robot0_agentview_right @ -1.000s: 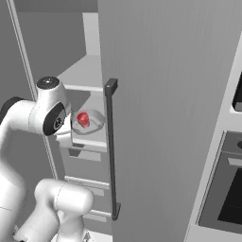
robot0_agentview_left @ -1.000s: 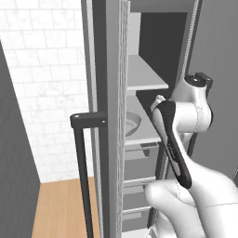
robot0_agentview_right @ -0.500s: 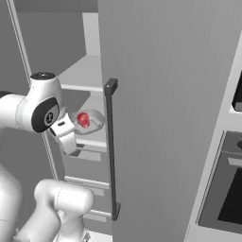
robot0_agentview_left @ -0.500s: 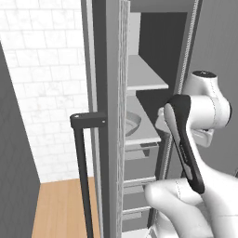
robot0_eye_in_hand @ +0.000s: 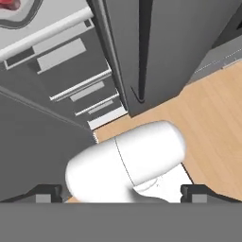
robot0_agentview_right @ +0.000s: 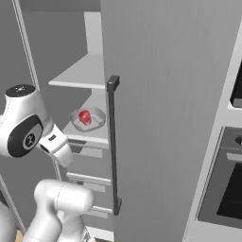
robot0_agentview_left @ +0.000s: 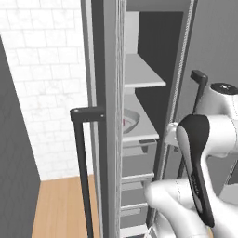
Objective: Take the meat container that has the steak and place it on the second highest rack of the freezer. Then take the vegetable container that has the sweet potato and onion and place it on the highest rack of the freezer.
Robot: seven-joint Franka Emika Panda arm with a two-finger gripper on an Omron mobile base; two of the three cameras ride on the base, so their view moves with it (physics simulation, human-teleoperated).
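Observation:
The freezer [robot0_agentview_right: 160, 94] stands open. On the lower of its two flat inner shelves [robot0_agentview_right: 97, 135] rests the meat container [robot0_agentview_right: 87, 118] holding the red steak [robot0_agentview_right: 85, 116]. The highest rack [robot0_agentview_right: 83, 74] above it is bare. From the left base view the container [robot0_agentview_left: 131, 119] peeks out behind the door edge. My gripper [robot0_eye_in_hand: 122, 194] is open and holds nothing. It points down, outside the freezer and below the shelf, and the steak [robot0_eye_in_hand: 6, 4] sits at the top left corner of the hand view. The sweet potato and onion container is out of view.
A dark bar handle [robot0_agentview_right: 112, 142] runs down the freezer door on the right. Grey drawers [robot0_eye_in_hand: 71, 71] sit under the shelves. The black oven column [robot0_agentview_right: 229, 184] stands further right. Wood floor [robot0_eye_in_hand: 212, 104] lies below, and a white tile wall [robot0_agentview_left: 42, 93] is at left.
My arm has drawn back out of the freezer, down and away from the shelf. The meat container stays on the lower shelf, no longer near the gripper.

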